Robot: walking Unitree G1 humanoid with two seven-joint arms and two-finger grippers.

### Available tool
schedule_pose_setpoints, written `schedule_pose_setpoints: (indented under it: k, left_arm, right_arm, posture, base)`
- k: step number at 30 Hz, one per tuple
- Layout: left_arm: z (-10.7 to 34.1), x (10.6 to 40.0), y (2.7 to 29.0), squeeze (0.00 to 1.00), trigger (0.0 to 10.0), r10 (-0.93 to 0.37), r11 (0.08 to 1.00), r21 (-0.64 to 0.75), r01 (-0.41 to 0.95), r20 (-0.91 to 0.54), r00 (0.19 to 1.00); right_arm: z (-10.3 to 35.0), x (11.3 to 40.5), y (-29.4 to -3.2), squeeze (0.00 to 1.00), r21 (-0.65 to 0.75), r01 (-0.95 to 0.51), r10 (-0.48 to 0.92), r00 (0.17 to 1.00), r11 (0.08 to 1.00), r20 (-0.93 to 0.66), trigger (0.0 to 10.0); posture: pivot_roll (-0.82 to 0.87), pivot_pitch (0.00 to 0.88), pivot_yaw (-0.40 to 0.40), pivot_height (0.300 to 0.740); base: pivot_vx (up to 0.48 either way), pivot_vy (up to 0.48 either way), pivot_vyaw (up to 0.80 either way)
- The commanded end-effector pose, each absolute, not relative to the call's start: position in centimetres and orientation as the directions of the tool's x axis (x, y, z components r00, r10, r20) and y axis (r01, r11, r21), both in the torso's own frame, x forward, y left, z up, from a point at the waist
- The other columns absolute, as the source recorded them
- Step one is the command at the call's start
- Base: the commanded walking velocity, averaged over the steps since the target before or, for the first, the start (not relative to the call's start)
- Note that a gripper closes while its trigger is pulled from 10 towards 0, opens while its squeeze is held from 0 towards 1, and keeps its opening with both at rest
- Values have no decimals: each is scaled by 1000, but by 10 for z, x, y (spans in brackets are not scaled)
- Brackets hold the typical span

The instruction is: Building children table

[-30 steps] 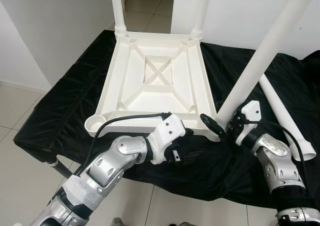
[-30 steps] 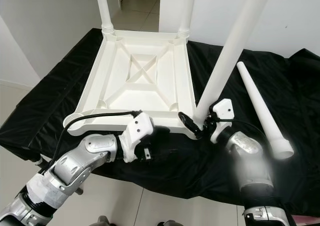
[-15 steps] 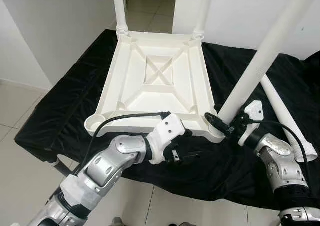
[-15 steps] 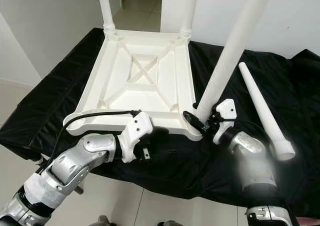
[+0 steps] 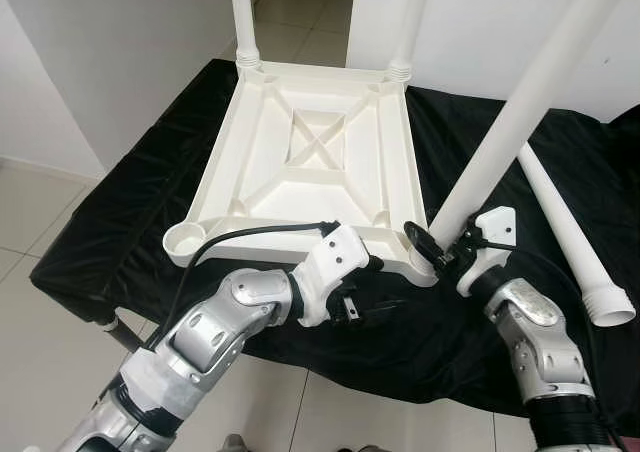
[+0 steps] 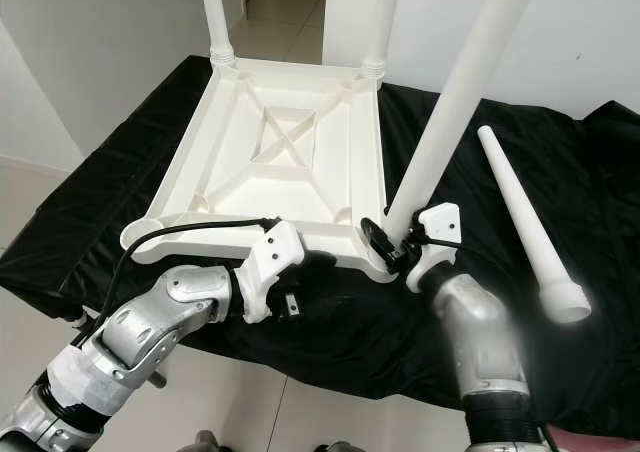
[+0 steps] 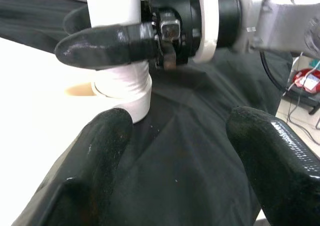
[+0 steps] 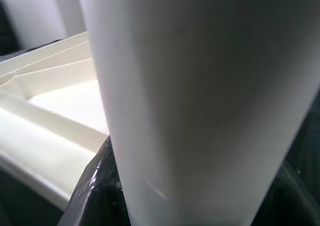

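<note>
Two legs already stood up from the far corners of the white table top (image 5: pixel 320 142), which lay upside down on a black cloth (image 5: pixel 130 202). The right gripper (image 5: pixel 438 255) was closed around a third leg (image 5: pixel 510 122) near its bottom end, right at the near right corner of the table top. That leg leaned to the right and was not straight up yet. In the left wrist view its ringed end sat at the corner. A fourth leg (image 5: pixel 565 237) lay loose on the cloth to the right. The left gripper (image 5: pixel 352 310) hovered low over the cloth just beside the near edge of the table top, with its fingers (image 7: pixel 100 151) spread apart and holding nothing.

To do this step well, I think the leg should be tipped up straight first, then pushed or turned down into its hole. The left gripper could press on the table top so it would not slide.
</note>
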State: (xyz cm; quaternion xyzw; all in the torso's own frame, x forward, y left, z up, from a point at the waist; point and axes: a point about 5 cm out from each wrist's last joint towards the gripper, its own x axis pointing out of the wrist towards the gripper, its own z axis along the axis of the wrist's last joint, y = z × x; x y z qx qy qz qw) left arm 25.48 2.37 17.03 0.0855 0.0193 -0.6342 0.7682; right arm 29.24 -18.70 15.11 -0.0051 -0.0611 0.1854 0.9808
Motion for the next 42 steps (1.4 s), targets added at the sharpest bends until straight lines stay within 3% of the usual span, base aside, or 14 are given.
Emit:
schedule_pose_setpoints:
  k: [1,7,11,14,16,32,39,40,41,42]
  left_arm:
    - [175,259,25,0,10000,-974,179,122,976,-117,194]
    - [176,262,26,0,10000,-971,203,125,971,-106,216]
    - [177,266,28,0,10000,-968,218,127,968,-99,231]
    - [179,269,29,0,10000,-965,231,132,964,-94,244]
    - [178,269,30,0,10000,-965,233,134,963,-95,246]
    - [178,272,31,0,10000,-964,234,140,962,-99,249]
    - [176,272,30,0,10000,-963,230,147,962,-105,246]
    - [176,272,29,0,10000,-964,230,152,961,-104,247]
    - [177,272,29,0,10000,-963,231,153,961,-101,248]
    - [177,272,29,0,10000,-963,236,153,960,-97,252]
  right_arm:
    - [151,289,-187,0,34,-290,283,950,956,135,10000]
    - [152,285,-178,0,64,-233,222,964,970,147,10000]
    - [146,282,-173,0,84,-64,56,994,994,99,10000]
    - [124,270,-172,0,75,307,-305,952,949,-40,10000]
    - [119,267,-172,0,72,370,-367,928,926,-59,10000]
    - [122,268,-166,0,44,417,-414,908,908,-58,10000]
    - [131,274,-165,0,64,369,-370,929,927,-3,10000]
    - [133,275,-166,424,65,356,-358,934,932,13,10000]
    - [135,276,-166,1000,74,329,-332,943,941,25,10000]
    - [137,276,-165,1000,99,285,-289,957,953,33,10000]
  posture:
    - [-28,51,-40,740]
    - [-31,46,-40,740]
    - [-32,44,-44,740]
    - [-24,40,-49,740]
    - [-24,40,-49,740]
    - [-27,31,-45,740]
    - [-25,29,-55,740]
    - [-29,30,-60,740]
    - [-30,32,-60,740]
    - [-30,32,-60,740]
  base:
    - [0,0,0]
    - [0,0,0]
    - [0,0,0]
    - [0,0,0]
    - [0,0,0]
    - [0,0,0]
    - [0,0,0]
    - [0,0,0]
    - [0,0,0]
    - [0,0,0]
